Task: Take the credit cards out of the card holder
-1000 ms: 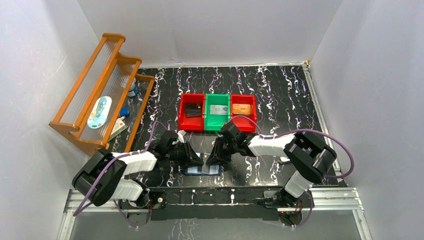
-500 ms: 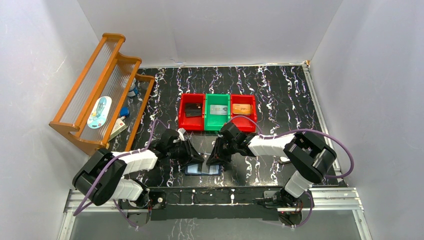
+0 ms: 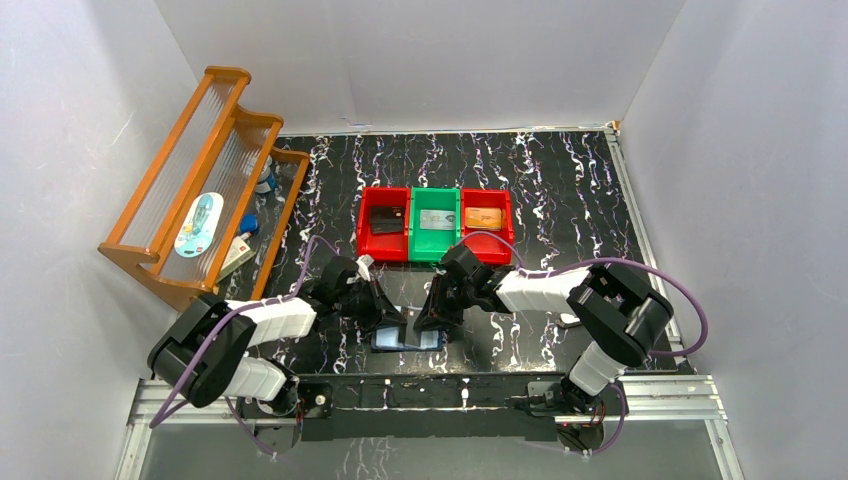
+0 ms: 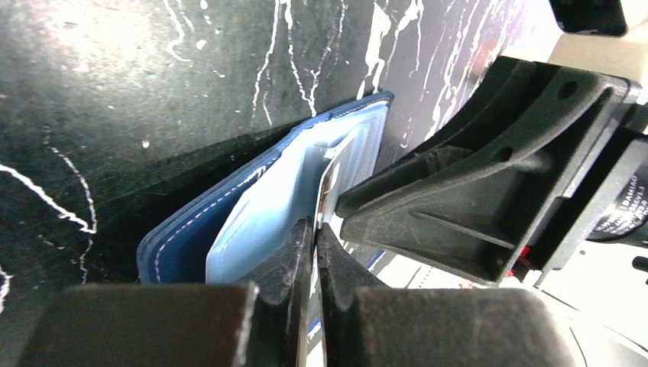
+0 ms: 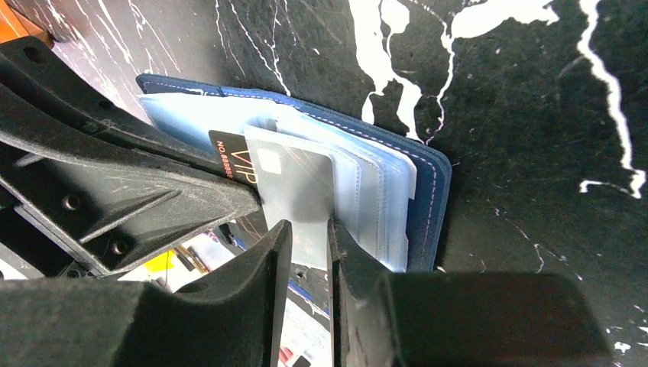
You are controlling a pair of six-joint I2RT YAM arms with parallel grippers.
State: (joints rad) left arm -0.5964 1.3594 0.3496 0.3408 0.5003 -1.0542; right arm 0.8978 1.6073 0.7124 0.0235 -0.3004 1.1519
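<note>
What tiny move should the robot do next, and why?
Probably the left gripper should slide back: it is shut on the black plastic VIP card, partly inside the navy-blue folding card holder, while the right gripper is part open at a pale clear sleeve.

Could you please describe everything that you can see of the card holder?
The card holder is a small navy-blue folding wallet with pale stitching. It lies open on the black marbled table, near its front edge. Its pale blue clear plastic sleeves fan out, and a black card lettered VIP sticks out of one. The right gripper is part open at one of the sleeves; the left gripper is shut on the black card's edge.
</note>
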